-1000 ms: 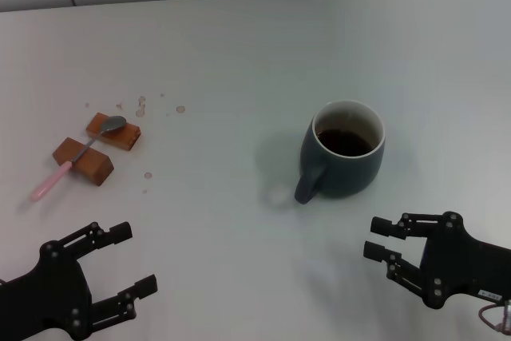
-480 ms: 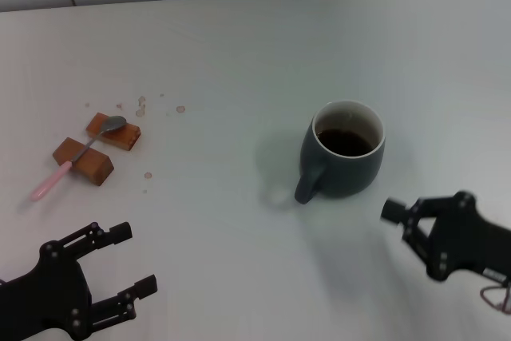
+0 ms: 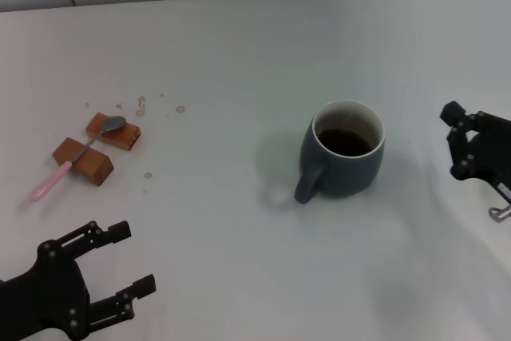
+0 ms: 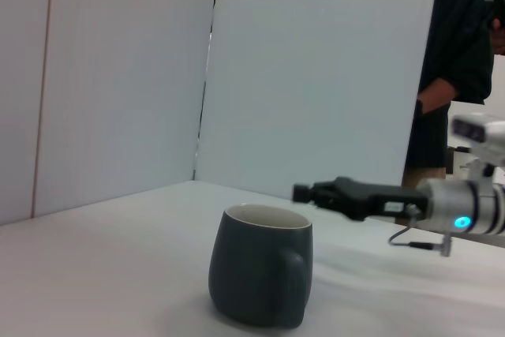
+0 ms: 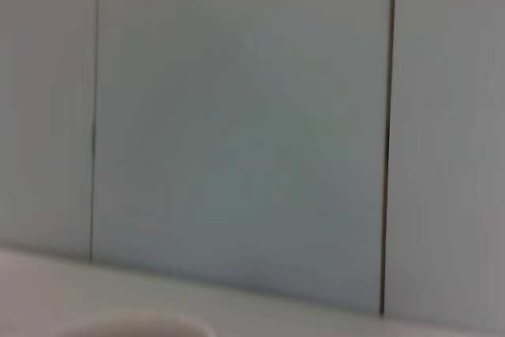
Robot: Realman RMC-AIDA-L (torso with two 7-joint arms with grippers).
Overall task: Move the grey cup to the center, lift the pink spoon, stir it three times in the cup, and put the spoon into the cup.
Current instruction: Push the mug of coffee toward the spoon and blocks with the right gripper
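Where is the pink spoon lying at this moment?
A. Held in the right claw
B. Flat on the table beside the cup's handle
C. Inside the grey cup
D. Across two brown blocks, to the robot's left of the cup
D: in the head view the pink spoon lies across the two brown blocks, well to the left of the grey cup, with neither claw touching it.

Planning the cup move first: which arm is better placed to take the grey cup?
Probably the right. The right gripper is level with the grey cup, on its side away from the handle. The left gripper sits low, nearer the pink spoon.
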